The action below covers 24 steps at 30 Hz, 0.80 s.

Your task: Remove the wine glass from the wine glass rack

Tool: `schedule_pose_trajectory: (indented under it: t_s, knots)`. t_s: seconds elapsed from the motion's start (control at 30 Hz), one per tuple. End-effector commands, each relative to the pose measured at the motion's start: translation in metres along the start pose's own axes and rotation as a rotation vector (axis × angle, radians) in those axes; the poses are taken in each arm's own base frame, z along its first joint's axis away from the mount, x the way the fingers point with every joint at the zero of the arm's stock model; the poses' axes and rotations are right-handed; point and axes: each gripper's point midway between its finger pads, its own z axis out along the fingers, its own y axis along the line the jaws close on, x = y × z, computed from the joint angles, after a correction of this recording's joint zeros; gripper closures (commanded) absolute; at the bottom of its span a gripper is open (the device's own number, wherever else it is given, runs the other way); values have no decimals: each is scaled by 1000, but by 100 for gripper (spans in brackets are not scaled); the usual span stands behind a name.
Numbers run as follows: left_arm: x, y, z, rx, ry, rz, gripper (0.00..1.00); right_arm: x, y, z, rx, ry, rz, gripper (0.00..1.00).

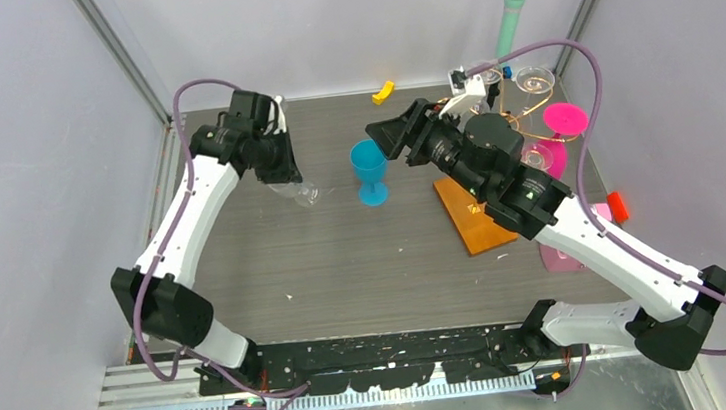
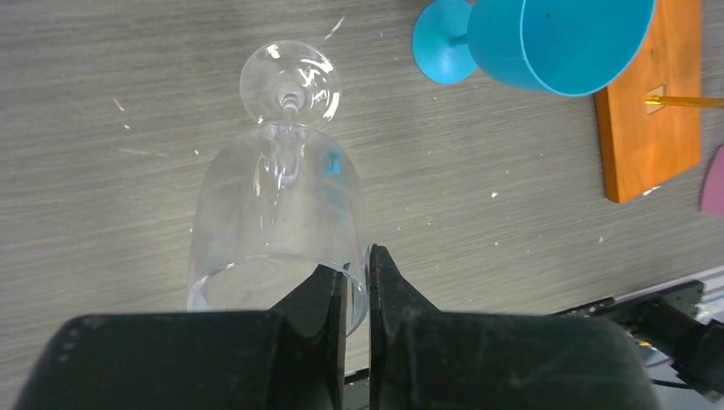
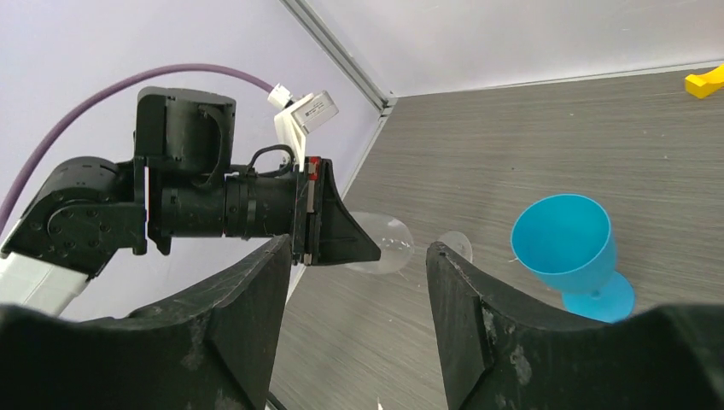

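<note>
Currently the clear wine glass (image 2: 277,196) is off the wine glass rack (image 1: 471,220). It hangs low over the table (image 1: 344,257) left of centre, tilted well over. Your left tool (image 2: 356,266) is clenched on its rim, one finger inside the bowl and one outside. I cannot tell whether the foot touches the table.

The step in hand looks like setting it down. Bring the bowl upright over the foot before you let go, since a rim pinch on thin glass probably gives little hold against twisting. Lower slowly, and keep to the left of the blue glass (image 1: 370,169) standing near the middle.

Your right tool (image 3: 357,248) is spread wide with nothing between its fingers, hovering between the blue glass and the rack.

Only the left wrist view shows that rim pinch; from above, the arm hides it. Only the top view shows the clear and pink glasses (image 1: 565,118) on the rack's wire arms. The right wrist view shows the tilt best.
</note>
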Motion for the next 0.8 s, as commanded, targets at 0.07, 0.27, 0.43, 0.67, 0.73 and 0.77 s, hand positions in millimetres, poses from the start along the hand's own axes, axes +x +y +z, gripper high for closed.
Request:
schedule_pose_trajectory:
  t_s: [0.07, 0.27, 0.43, 0.67, 0.73, 0.77]
  knots:
    - [-22, -13, 7, -61, -5, 139, 100, -11, -3, -9, 14, -42, -31, 36]
    - [-27, -26, 32, -86, 95, 189, 100, -13, -3, -18, 6, -53, -32, 36]
    - [-24, -30, 49, -93, 146, 207, 100, -20, -8, -28, 23, -84, -29, 36]
    - [-20, -33, 68, -78, 184, 180, 100, -29, -10, -39, 37, -106, -33, 36]
    - [-16, -34, 75, -73, 205, 175, 100, -30, -11, -41, 43, -103, -35, 36]
    - [-16, -34, 77, -74, 210, 173, 100, -28, -12, -42, 49, -97, -36, 36]
